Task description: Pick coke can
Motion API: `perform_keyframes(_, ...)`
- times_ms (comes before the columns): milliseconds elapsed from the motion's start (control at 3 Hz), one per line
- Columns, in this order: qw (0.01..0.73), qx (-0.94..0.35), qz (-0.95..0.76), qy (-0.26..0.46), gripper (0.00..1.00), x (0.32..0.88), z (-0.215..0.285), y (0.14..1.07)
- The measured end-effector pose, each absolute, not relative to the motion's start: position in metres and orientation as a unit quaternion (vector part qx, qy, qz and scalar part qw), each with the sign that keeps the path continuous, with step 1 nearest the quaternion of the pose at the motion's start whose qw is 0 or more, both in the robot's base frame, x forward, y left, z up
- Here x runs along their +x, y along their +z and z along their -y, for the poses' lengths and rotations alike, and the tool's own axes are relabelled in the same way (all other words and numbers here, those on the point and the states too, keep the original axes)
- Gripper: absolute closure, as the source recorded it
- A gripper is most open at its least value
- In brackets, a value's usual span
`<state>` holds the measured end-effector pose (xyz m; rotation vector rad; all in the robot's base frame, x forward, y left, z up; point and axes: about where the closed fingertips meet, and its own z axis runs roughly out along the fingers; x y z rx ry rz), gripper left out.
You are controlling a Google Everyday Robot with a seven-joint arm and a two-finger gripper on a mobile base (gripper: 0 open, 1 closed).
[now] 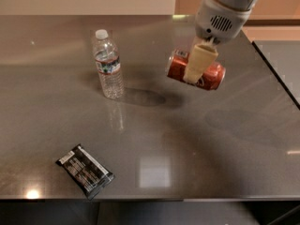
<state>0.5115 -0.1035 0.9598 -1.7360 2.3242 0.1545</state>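
The coke can point(213, 77) is red with white script and a silver end. It lies on its side in the air, well above the grey table point(211, 139), at the upper right. My gripper point(197, 64) hangs from the white arm at the top right and is shut on the can's middle. One tan finger point(198, 62) crosses the front of the can; the other finger is hidden behind it. A shadow lies on the table to the lower left of it.
A clear plastic water bottle point(108, 65) with a white cap stands upright left of the can. A black snack packet point(85, 170) lies flat near the front left edge. The table's right edge runs close past the arm.
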Motion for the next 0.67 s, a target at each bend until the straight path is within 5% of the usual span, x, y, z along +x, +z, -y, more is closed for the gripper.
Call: perform_keyframes(667,0.166,-0.610,-0.773,0.054,1.00,0.5235,0.0925,1.0032)
